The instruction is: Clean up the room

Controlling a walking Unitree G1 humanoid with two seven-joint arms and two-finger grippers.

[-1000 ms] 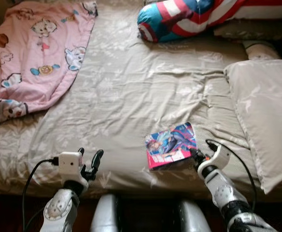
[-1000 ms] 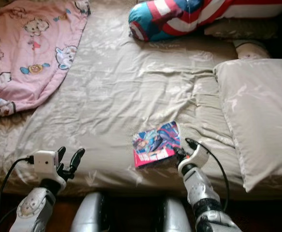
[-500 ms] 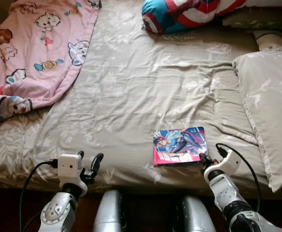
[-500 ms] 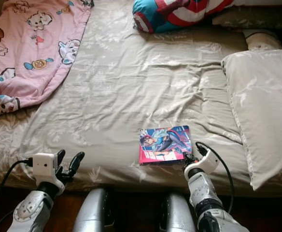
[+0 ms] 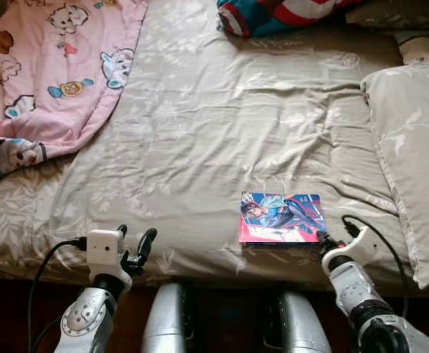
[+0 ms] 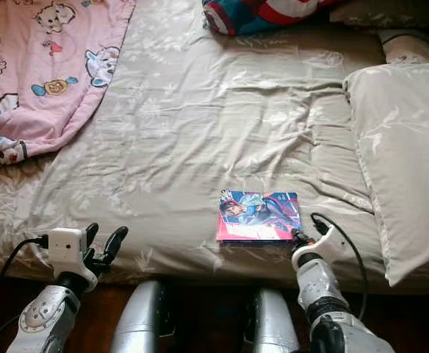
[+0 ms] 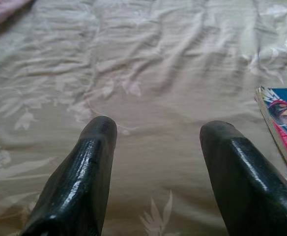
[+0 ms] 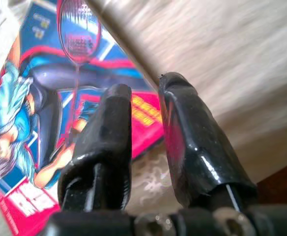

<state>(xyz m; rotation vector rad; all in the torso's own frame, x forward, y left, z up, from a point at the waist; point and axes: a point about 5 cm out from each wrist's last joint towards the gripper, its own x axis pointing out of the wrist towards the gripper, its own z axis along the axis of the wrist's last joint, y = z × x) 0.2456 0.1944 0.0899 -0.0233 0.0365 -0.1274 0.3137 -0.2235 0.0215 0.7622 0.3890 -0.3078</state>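
The right gripper [image 5: 322, 239] sits at about five o'clock in the head view, at the near edge of the bed, its two black fingers [image 8: 115, 128] drawn close together with a narrow gap between them; they lie right at the near right corner of the comic book [image 5: 281, 218], and from the wrist the book's cover shows behind and between the fingers, though whether they truly pinch the corner I cannot tell. The comic book lies flat on the beige bedsheet [image 5: 222, 132], near the bed's front edge, its pink and blue cover facing up. The left gripper [image 5: 135, 246] is at about seven o'clock, hovering over the front edge of the bed with its fingers spread wide and nothing between them; its wrist view looks across bare sheet with the book's edge off to one side. A pink cartoon blanket [image 5: 45, 66] is heaped at ten o'clock, a striped red, white and blue cushion [image 5: 273, 13] at twelve, and a beige pillow [image 5: 413, 147] at three.
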